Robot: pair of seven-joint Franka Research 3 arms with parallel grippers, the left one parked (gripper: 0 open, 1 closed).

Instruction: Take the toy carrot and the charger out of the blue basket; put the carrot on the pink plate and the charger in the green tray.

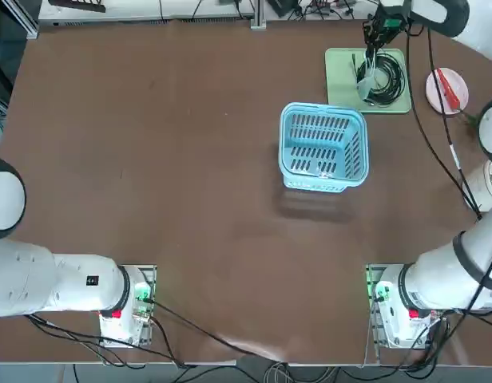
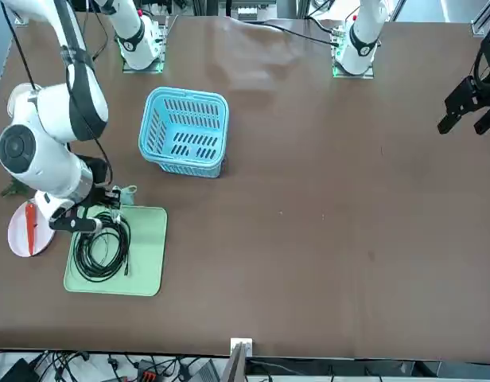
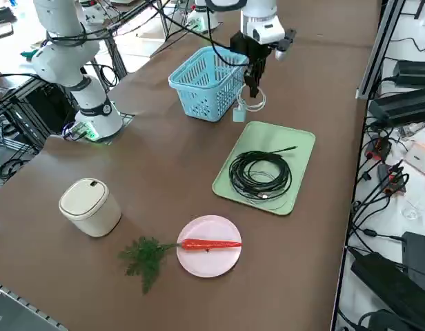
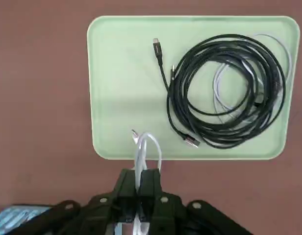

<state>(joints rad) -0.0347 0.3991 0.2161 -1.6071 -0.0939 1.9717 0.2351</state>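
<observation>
Right side view: the charger (image 3: pixel 241 110) is being held by its cable in the clamped right gripper (image 3: pixel 253 88), hanging just short of the green tray (image 3: pixel 293 148), whose near edge is lying directly ahead

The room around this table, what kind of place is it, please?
Probably a robotics lab. Two white robot arms are bolted to a brown table, cables and power supplies crowd the white worktop beside it, and the right pincer holds the charger over household props.
</observation>
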